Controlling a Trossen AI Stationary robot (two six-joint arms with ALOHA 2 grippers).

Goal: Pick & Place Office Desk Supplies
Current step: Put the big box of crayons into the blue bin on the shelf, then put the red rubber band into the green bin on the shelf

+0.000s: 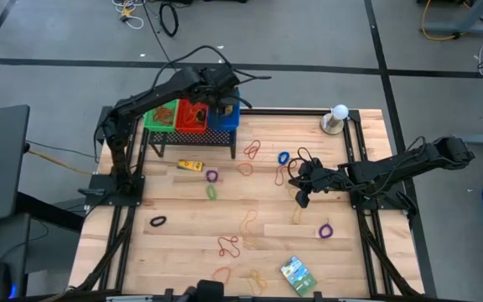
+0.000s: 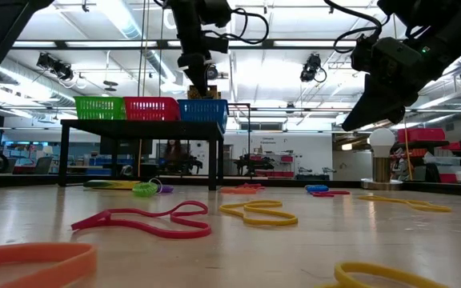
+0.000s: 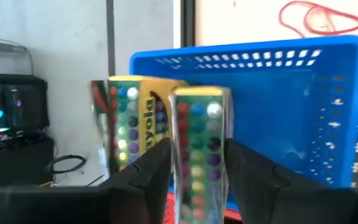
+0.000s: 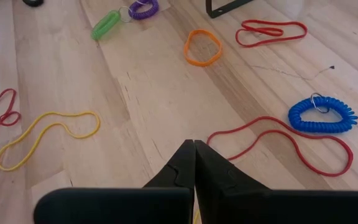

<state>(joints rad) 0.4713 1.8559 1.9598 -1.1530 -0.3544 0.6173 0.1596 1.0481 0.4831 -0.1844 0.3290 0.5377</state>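
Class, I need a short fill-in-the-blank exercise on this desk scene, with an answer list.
1. The left gripper hovers over the ___ basket.
2. Between its jaws stands a ___ box.
3. The right gripper has its jaws ___ above the table.
4. The white ball stands at the table's far ___ corner in the high view.

Answers: blue; crayon; shut; right

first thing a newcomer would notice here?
The left gripper over the blue basket on the black rack, a crayon box between its parted fingers. Then the colourful rubber bands strewn over the wooden table, with the right gripper shut above them.
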